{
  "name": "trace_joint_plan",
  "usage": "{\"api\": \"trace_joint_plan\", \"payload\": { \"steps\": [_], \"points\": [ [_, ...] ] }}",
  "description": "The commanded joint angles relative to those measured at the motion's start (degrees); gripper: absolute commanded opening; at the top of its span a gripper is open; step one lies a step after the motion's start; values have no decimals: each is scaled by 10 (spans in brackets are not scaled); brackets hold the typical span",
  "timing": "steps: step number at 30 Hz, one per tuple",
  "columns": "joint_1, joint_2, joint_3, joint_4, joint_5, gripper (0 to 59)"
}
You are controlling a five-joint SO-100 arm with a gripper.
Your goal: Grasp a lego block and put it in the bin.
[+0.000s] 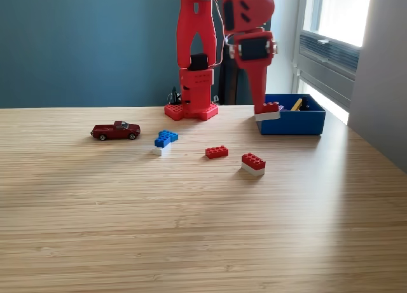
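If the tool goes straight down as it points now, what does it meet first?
Probably the near-left corner of the bin or the table beside it; depth is unclear. The tool holds a red-and-white block.

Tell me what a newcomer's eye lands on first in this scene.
The red arm at the table's far edge dominates, its gripper holding a red-and-white lego block at the near left corner of the blue bin. On the wooden table, a dark red toy car sits toward the exterior view's left, with loose lego blocks mid-table.

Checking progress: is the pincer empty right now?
No, the pincer grips a red-and-white lego block at the near-left corner of the blue bin.
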Motion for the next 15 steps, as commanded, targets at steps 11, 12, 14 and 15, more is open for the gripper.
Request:
{"api": "trace_joint_plan", "payload": {
  "steps": [11,12,14,15],
  "points": [
    [-325,52,48,-3,-62,36],
    [-337,52,54,-3,-65,36],
    [-358,52,61,-3,-69,36],
    [-367,52,62,-4,-69,36]
  ]
}}
